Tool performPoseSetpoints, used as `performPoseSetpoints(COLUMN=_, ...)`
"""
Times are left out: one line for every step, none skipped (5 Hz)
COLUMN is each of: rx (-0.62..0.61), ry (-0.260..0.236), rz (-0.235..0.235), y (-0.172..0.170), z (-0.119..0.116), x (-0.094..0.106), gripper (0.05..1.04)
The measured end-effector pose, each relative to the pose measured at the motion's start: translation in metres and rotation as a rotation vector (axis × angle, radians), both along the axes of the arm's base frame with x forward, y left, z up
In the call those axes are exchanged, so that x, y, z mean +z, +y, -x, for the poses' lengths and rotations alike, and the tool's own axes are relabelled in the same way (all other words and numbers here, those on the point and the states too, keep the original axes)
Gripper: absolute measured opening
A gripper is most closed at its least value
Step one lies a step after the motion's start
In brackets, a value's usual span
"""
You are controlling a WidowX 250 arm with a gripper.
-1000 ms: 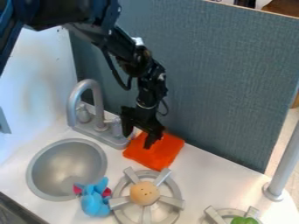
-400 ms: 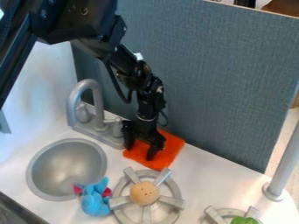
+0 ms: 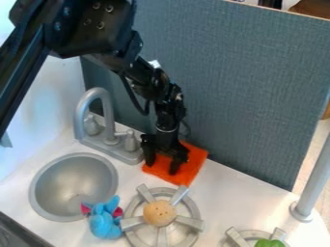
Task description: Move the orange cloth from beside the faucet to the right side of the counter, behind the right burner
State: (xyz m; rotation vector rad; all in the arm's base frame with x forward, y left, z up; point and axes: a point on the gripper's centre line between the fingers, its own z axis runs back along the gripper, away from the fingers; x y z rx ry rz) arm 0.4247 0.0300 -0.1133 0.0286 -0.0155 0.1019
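My gripper [image 3: 161, 167] points down onto the orange cloth [image 3: 187, 170], which lies on the white counter between the faucet and the dark blue-grey panel. Its two fingers stand apart, one over the cloth's left edge and the other nearer its middle. The fingertips are low at the cloth and seem to touch it; part of the cloth is hidden behind the gripper.
The grey faucet [image 3: 106, 116] and round sink [image 3: 74, 185] are at left, with a blue toy [image 3: 105, 226] by the sink's rim. A burner [image 3: 191, 223] holds a tan round item [image 3: 159, 213]. Green food [image 3: 269, 243] and a grey post [image 3: 313, 178] are at right.
The gripper went down onto the cloth, then slightly right. The cloth has shifted a little to the right with it. The upper arm has come lower and further right.
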Motion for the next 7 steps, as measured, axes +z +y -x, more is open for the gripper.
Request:
performPoseSetpoints(rx=-0.028, ry=-0.016, rz=0.073, y=-0.021, z=-0.003, x=0.0, gripper=1.0)
performPoseSetpoints(rx=-0.117, ry=-0.021, rz=0.127, y=-0.065, z=-0.003, x=0.002, gripper=1.0)
performPoseSetpoints(rx=-0.193, ry=-0.024, rz=0.158, y=-0.103, z=0.0, x=0.003, gripper=1.0)
performPoseSetpoints(rx=-0.295, ry=-0.01, rz=0.197, y=-0.142, z=0.009, x=0.004, gripper=1.0)
performPoseSetpoints(rx=-0.372, ry=0.005, rz=0.227, y=-0.166, z=0.025, x=0.003, gripper=1.0)
performPoseSetpoints(rx=-0.413, ry=0.023, rz=0.238, y=-0.183, z=0.033, x=0.004, gripper=1.0)
performPoseSetpoints(rx=-0.407, ry=-0.005, rz=0.226, y=-0.186, z=0.035, x=0.012, gripper=1.0)
